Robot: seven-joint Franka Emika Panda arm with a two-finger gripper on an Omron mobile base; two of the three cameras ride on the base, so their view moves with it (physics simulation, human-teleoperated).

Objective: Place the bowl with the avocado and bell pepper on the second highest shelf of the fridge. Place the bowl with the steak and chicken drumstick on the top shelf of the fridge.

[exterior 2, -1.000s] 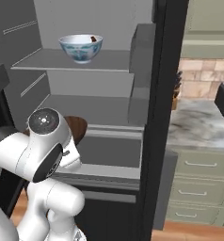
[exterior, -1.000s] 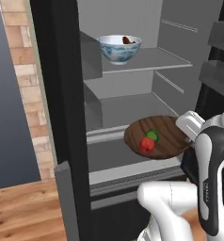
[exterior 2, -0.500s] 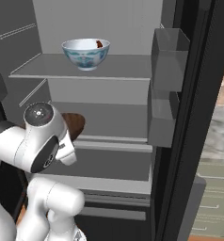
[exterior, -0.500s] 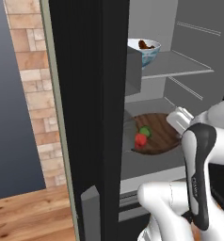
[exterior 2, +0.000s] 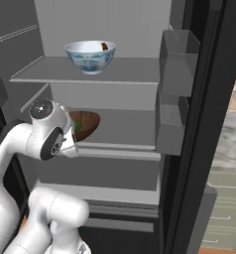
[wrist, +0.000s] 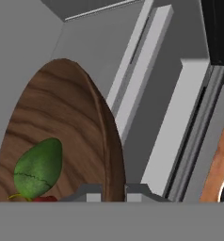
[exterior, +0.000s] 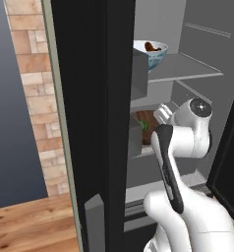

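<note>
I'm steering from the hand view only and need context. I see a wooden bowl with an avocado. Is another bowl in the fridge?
Observer: Yes, a blue-and-white bowl sits on the shelf above the wooden bowl.
Operator: Anything in it?
Observer: Something dark reddish-brown shows above its rim; I cannot tell what.
Operator: Where is the wooden bowl?
Observer: Over the shelf just below that one, with the pincer shut on its rim.

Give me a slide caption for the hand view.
Fingers pinch the rim of a wooden bowl holding an avocado.
</note>
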